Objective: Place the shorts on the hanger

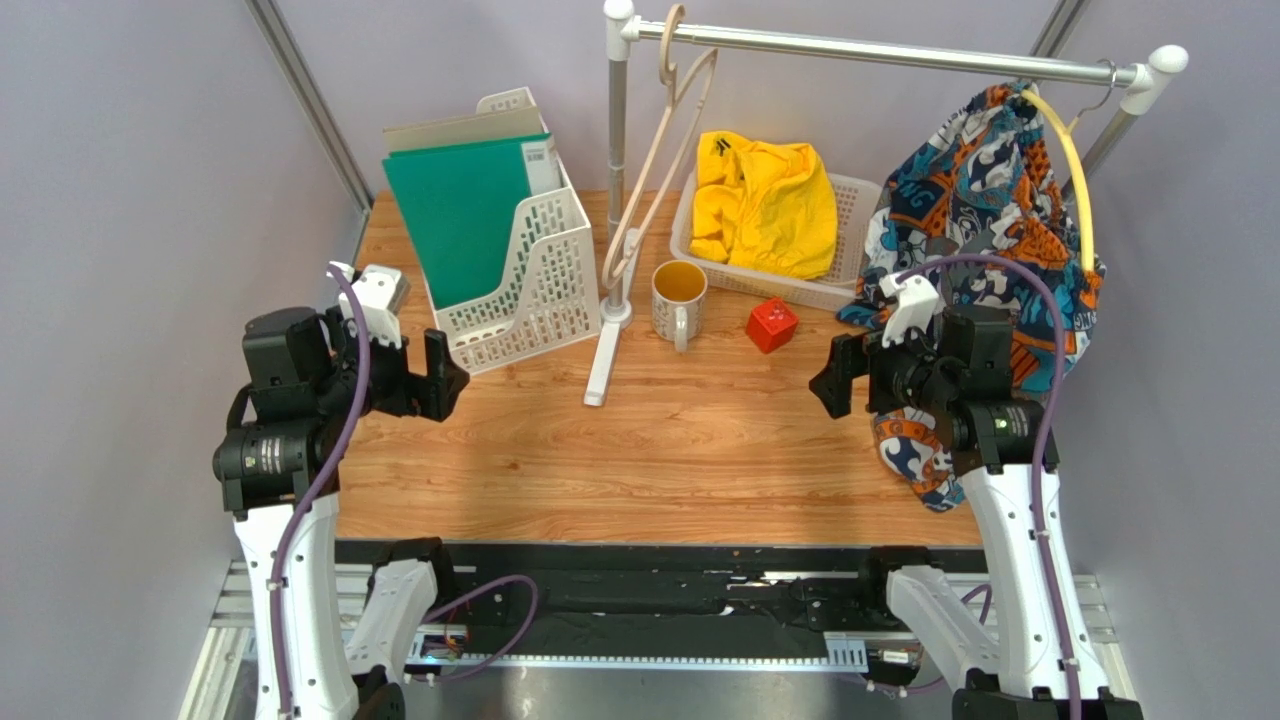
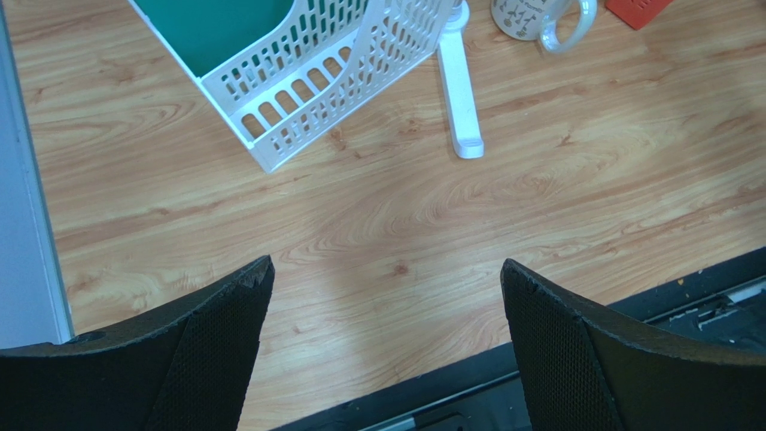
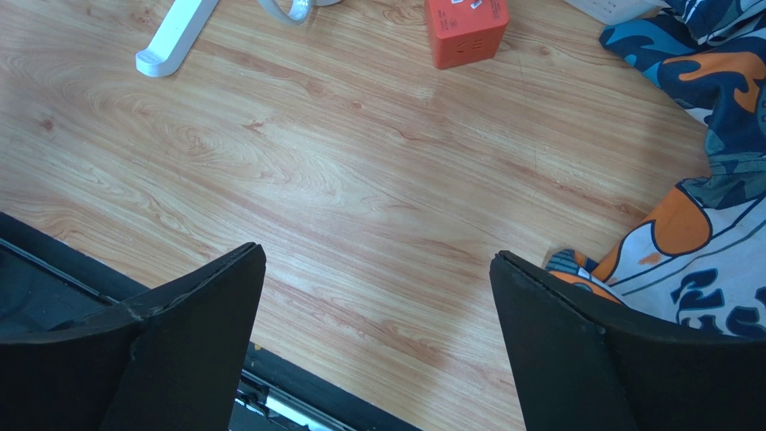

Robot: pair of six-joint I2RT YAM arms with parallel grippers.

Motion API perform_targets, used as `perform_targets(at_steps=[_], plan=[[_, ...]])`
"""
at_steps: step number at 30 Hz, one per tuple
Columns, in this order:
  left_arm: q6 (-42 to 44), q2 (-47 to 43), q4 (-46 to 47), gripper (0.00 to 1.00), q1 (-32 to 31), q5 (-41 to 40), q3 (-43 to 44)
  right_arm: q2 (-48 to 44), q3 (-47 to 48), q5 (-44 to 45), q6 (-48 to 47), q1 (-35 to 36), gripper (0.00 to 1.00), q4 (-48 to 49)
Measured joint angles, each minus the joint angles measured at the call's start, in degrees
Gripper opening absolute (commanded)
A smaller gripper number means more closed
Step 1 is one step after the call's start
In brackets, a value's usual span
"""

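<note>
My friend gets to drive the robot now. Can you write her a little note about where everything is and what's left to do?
Left gripper: open, empty, over the bare wooden table.
Right gripper: open, empty, near the blue, orange and white patterned garment.
Bright yellow fabric shorts: bunched in the white plastic basket at the back.
Pale beige clothes hanger: hanging bare on the white rail.
Done: nothing yet.
Left: lift the shorts out and put them on the hanger.
</note>
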Motion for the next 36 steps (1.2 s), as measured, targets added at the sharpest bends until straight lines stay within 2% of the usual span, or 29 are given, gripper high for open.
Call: perform_targets(at_steps=[10, 18, 26, 36], plan=[[0.0, 1.2, 0.2, 0.99, 0.0, 1.5, 0.1, 3.1, -0.2, 2.2, 2.1, 3.4, 1.00, 5.1], [-0.3, 1.4, 0.5, 0.99, 0.0, 1.7, 0.2, 6.9, -1.2, 9.2, 7.6, 7.6, 1.00, 13.9], [-1.1, 6.7, 2.8, 0.99, 0.0, 6.2, 2.0, 26.2, 4.1, 17.6, 14.2, 7.7, 1.00, 25.5], [-1.7, 10.9, 5.8, 0.99, 0.0, 8.5, 2.4, 50.9, 22.4, 19.8, 20.3, 7.7, 1.00, 36.6]])
